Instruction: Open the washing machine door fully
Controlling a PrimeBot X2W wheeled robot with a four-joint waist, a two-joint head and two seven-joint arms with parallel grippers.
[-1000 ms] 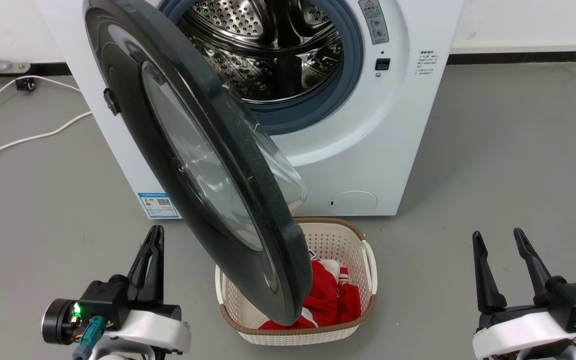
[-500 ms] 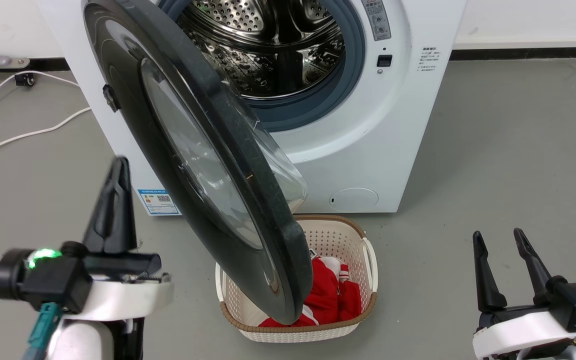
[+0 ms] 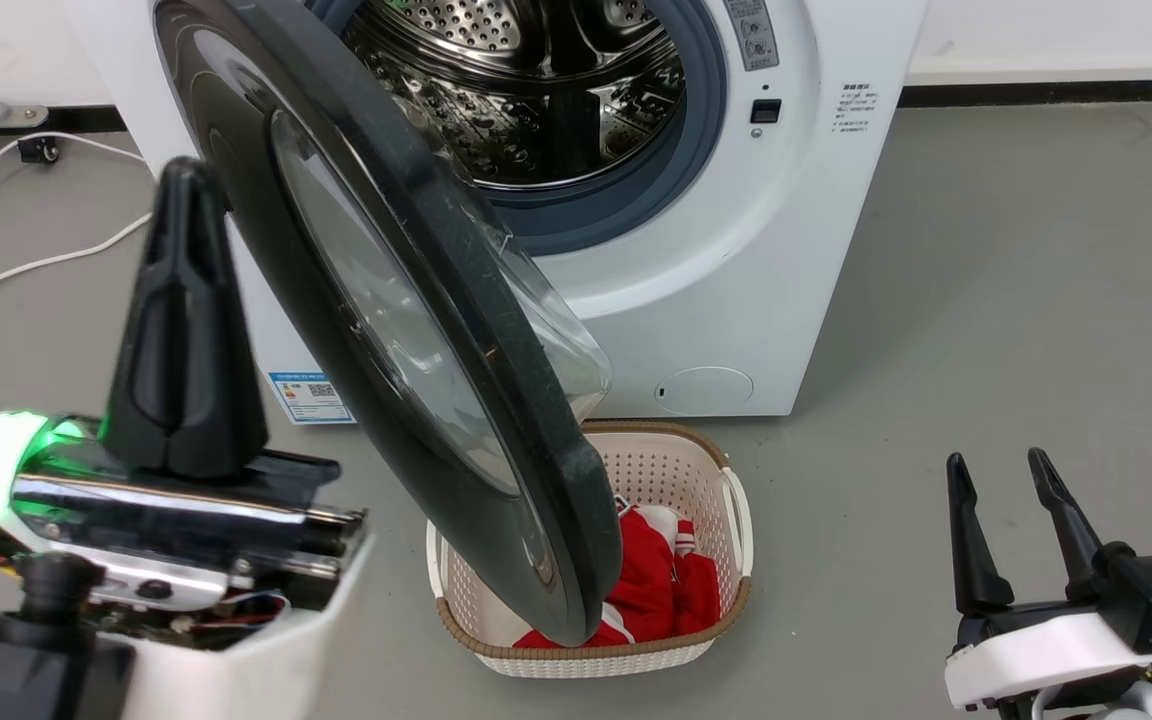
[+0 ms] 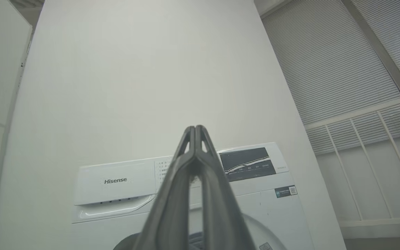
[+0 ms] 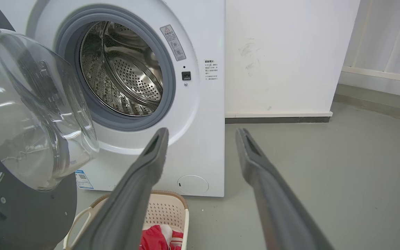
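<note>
Half-swung washing machine door (image 3: 386, 330); left gripper (image 3: 181, 175) at its 9 o'clock, fingers pressed together; right gripper (image 3: 996, 462) at 4 o'clock, fingers wide, empty.

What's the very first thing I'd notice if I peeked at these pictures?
The big round black washing machine door is swung partway open in the middle, with its bulging clear window. Behind it shines the steel drum, and under the door's lower edge sits a white basket holding red clothes. Close up at the left, the left gripper points upward with its dark fingers shut together.
</note>
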